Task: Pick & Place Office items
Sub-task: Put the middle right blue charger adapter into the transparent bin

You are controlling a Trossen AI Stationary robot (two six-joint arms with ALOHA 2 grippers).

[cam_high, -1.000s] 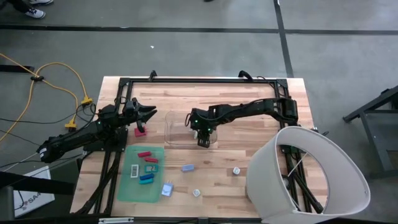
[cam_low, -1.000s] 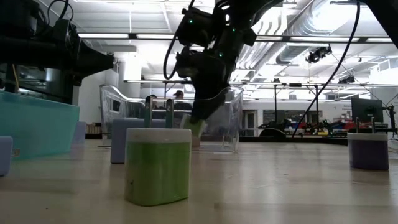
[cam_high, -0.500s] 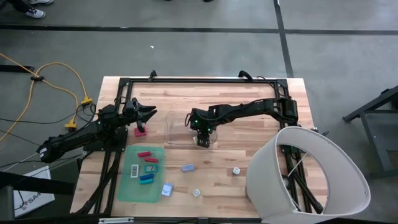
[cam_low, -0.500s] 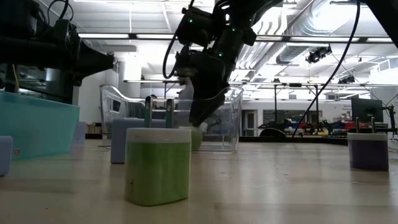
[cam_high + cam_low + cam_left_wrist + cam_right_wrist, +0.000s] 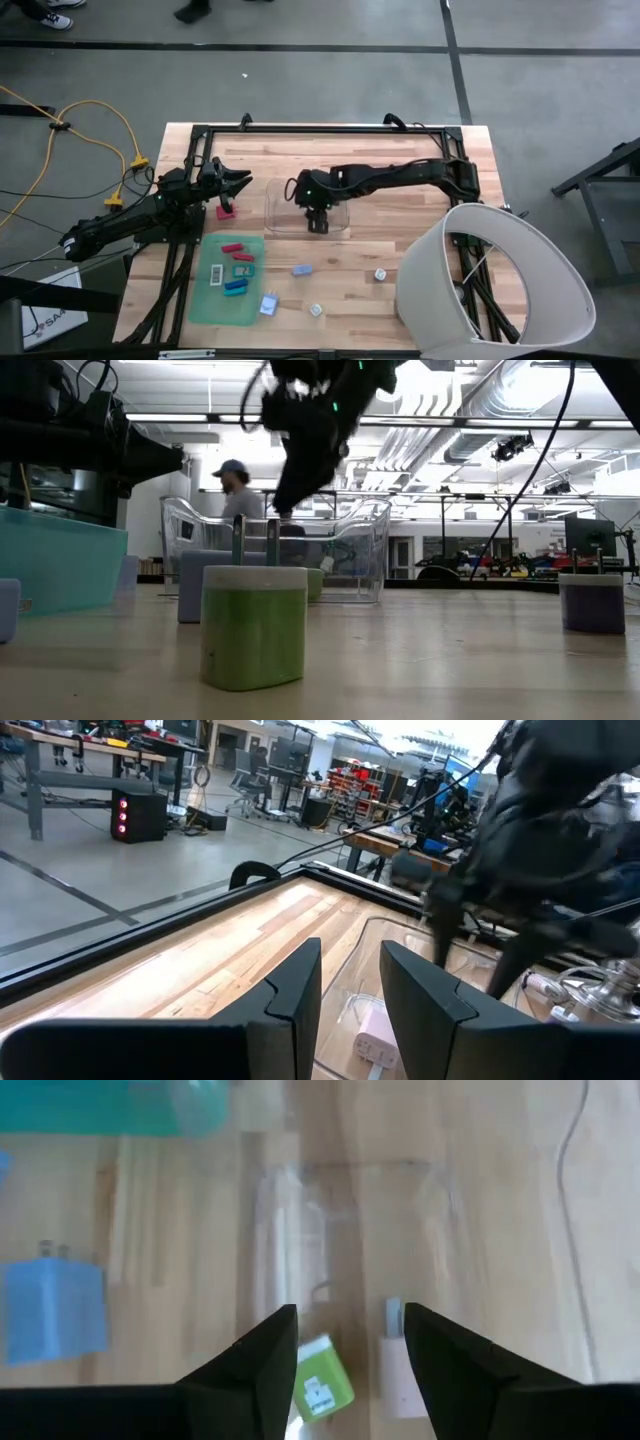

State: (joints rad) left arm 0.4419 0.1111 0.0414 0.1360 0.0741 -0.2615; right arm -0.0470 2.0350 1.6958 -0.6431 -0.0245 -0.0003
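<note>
The right end effector [image 5: 345, 1370], fingers spread and empty, hovers over the clear rectangular plastic bin [image 5: 285, 218]; the small green block [image 5: 320, 1378] lies inside, evidently deposited there.

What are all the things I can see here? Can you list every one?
table: one, light wood, under everything
clear bin: one, see-through, mid-table
green piece: one, green, in bin
pink piece: one, pink, in bin
green bin: one, green, table's left side
green bin pieces: about six, red, teal, blue, white
pink piece: one, pink, near left gripper
loose pieces: four, blue, white, bare wood
people: two, room behind
left gripper: dark, open, beside bin
right gripper: dark, open, over bin
</note>
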